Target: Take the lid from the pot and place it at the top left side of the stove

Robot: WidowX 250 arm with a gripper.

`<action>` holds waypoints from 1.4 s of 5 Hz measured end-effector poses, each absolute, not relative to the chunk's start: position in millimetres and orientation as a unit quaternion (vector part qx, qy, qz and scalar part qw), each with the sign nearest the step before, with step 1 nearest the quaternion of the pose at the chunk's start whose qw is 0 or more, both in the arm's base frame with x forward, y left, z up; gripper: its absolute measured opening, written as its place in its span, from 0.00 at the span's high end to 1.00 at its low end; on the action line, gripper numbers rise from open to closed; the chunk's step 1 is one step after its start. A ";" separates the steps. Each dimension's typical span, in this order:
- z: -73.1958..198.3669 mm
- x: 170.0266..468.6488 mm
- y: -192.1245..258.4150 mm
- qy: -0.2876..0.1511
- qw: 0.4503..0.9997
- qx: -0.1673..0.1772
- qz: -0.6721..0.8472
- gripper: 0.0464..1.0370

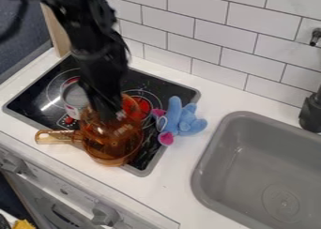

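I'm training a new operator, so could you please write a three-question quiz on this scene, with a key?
1. True or false: the blue plush toy lies between the pot and the sink.
2. Over what does the hand hang? A: the sink; B: the pot; C: the plush toy.
3. Fill in: the pot's handle points toward the view's ____ edge.
Key: 1 true; 2 B; 3 left.
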State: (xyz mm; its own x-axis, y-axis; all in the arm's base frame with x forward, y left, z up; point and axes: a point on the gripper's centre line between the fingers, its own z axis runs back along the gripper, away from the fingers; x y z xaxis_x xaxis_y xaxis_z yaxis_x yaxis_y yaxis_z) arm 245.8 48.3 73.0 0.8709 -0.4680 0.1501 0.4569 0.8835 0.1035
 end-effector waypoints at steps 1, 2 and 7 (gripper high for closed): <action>92.5 256.4 78.4 -0.104 0.976 0.044 -0.186 0.66; 97.6 274.4 112.7 -0.108 0.983 0.056 -0.139 0.66; 37.6 349.0 197.8 -0.064 0.995 0.038 -0.062 0.66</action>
State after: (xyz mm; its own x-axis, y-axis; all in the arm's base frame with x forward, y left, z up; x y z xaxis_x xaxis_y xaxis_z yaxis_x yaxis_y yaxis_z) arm 349.0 197.8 37.6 0.9841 -0.1278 0.1231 0.1181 0.9895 0.0829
